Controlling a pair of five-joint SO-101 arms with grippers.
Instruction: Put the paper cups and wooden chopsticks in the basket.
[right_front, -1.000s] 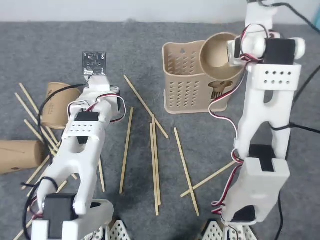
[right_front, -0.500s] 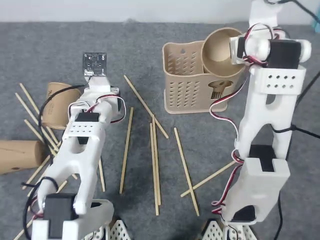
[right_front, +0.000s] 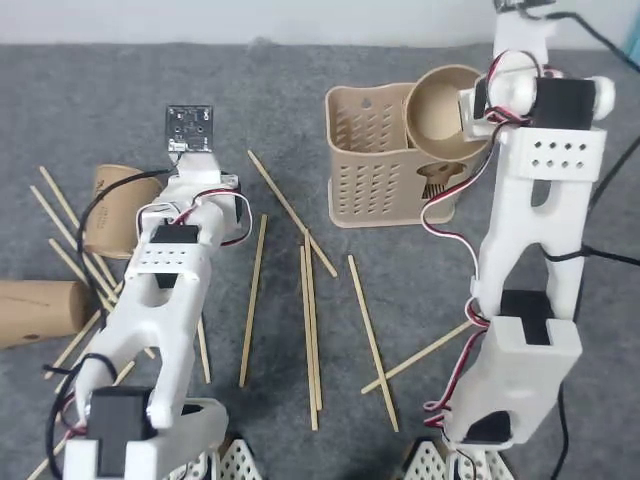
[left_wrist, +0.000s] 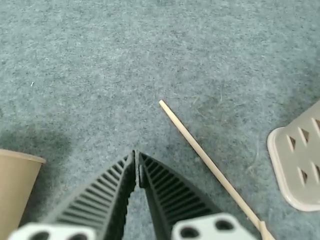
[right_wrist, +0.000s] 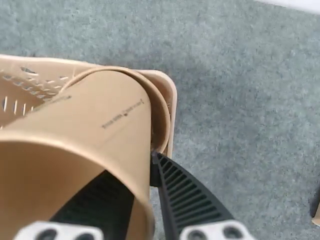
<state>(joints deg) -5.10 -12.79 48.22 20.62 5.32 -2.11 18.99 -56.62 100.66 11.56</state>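
My right gripper (right_front: 472, 104) is shut on the rim of a brown paper cup (right_front: 441, 101), one finger (right_wrist: 186, 201) outside the wall and the other inside. The cup (right_wrist: 85, 135) hangs tilted over the right end of the beige perforated basket (right_front: 372, 160), low against its rim (right_wrist: 168, 97). Two more paper cups (right_front: 118, 206) (right_front: 36, 311) lie on their sides at the far left. Several wooden chopsticks (right_front: 309, 320) are scattered over the grey mat. My left gripper (left_wrist: 136, 156) is shut and empty above bare mat, between a cup (left_wrist: 14, 187) and one chopstick (left_wrist: 205, 161).
The grey mat (right_front: 280, 100) covers the table. Chopsticks lie under and beside the left arm (right_front: 165, 290) and between the two arms. A corner of the basket (left_wrist: 300, 170) shows in the left wrist view. Bare mat lies behind the basket.
The right gripper has shifted the cup slightly toward the front over the basket's end, turning its mouth more upward. The left arm has stayed still.
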